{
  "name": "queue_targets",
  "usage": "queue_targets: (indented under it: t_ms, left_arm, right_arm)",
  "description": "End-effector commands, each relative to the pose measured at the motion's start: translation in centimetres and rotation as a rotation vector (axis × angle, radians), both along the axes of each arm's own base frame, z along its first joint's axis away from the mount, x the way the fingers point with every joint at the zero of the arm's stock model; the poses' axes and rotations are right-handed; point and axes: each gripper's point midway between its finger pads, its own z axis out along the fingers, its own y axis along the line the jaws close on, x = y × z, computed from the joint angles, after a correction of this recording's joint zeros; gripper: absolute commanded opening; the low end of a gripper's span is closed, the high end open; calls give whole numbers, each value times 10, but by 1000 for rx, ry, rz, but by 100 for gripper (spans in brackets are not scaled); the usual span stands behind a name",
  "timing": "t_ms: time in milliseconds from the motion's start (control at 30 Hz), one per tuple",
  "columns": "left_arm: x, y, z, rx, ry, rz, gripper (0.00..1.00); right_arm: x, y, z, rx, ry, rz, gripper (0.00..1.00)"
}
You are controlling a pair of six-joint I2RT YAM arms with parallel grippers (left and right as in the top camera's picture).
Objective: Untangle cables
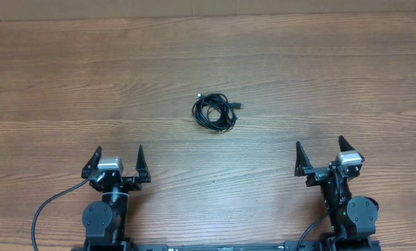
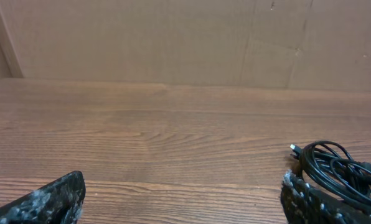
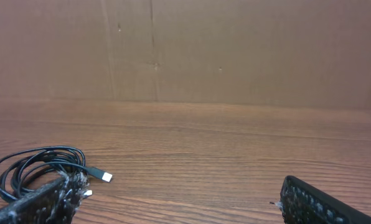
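Note:
The cables [image 1: 215, 111] lie as one small tangled bundle of thin black loops in the middle of the wooden table, with a plug poking out on its right. My left gripper [image 1: 117, 157] stands open near the front edge, left of and well short of the bundle, nothing between its fingers. My right gripper [image 1: 320, 151] is open too, at the front right, also empty. In the left wrist view the cables [image 2: 338, 171] sit at the far right, beyond the right fingertip [image 2: 297, 193]. In the right wrist view the cables [image 3: 33, 168] lie at the far left, a silver-tipped plug [image 3: 104, 177] pointing right.
A brown cardboard wall [image 2: 173, 37] stands along the far edge of the table. Bare wood [image 1: 333, 70] surrounds the bundle on all sides. Thick black arm wires [image 1: 47, 209] trail off the front edge behind the left arm.

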Motion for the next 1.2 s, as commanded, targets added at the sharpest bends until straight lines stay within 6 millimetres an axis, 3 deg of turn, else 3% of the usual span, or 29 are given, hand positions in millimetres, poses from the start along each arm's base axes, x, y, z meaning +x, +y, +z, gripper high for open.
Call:
queue_targets:
  t_ms: [0, 67, 133, 200, 267, 333, 533, 633, 700, 933, 1033, 1167]
  left_arm:
    - [0, -1, 5, -8, -25, -4, 100]
    - [0, -13, 6, -82, -26, -68, 100]
    - [-5, -45, 6, -252, 1, -247, 100]
    - [-17, -78, 10, -461, 57, -432, 100]
    - [-29, -98, 10, -601, 128, -549, 100]
    - [-31, -101, 10, -671, 157, -562, 100]
    - [-34, -107, 20, -707, 142, -607, 100]
    - [-45, -117, 47, -642, 51, -727, 100]
    - [-52, -119, 75, -602, -34, -768, 100]
    - [-73, -100, 167, -423, -232, -669, 100]
    - [-85, -95, 205, -320, -240, -619, 100]
    - [-84, -93, 228, -270, -133, -577, 100]
  right_arm:
    - [0, -3, -1, -1, -5, -15, 100]
    - [0, -2, 0, 0, -12, -11, 100]
    - [-2, 12, 6, 32, -31, 75, 100]
    - [-11, 43, 8, 140, -9, 258, 100]
    - [-32, 80, 6, 279, 74, 504, 100]
    - [-55, 105, 9, 405, 161, 696, 100]
    - [-64, 111, 33, 620, 203, 764, 100]
    - [-68, 111, 49, 676, 171, 788, 100]
    - [-77, 110, 77, 673, 61, 840, 100]
    - [-88, 96, 141, 592, -165, 790, 100]
    - [-92, 87, 171, 504, -206, 707, 100]
    - [-98, 81, 198, 375, -198, 624, 100]
